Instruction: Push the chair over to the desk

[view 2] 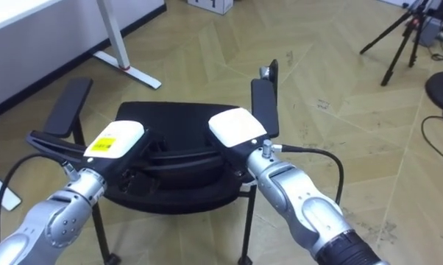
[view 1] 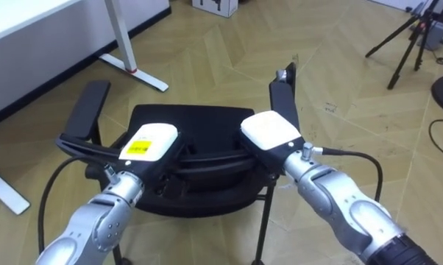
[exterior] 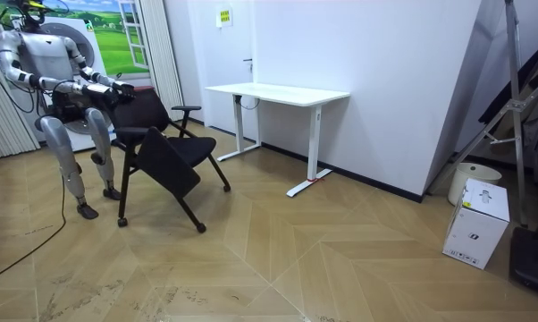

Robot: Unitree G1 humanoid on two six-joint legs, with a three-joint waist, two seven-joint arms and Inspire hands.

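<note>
The robot stands at the room view's left, behind the black chair (view 1: 199, 121), with both arms stretched forward to the top of its backrest. The left robot hand (view 1: 149, 141) lies on the backrest's upper edge toward its left end, back upward. Its grasp on the chair cannot be told, as what lies beyond the back of the hand is hidden by the edge. The right robot hand (view 1: 271, 129) lies on the same edge toward the right end, beside the right armrest (view 1: 284, 99), and its grasp cannot be told either. The left armrest (view 1: 87, 109) sticks out to the left of the left robot hand. The chair stands on the wood floor (exterior: 340, 259), between the robot and a white desk (exterior: 278, 92) by the wall, apart from the desk. A tripod (view 1: 402, 40) stands on the floor far off to the right, and a white box (exterior: 477, 224) sits at the room view's right.
</note>
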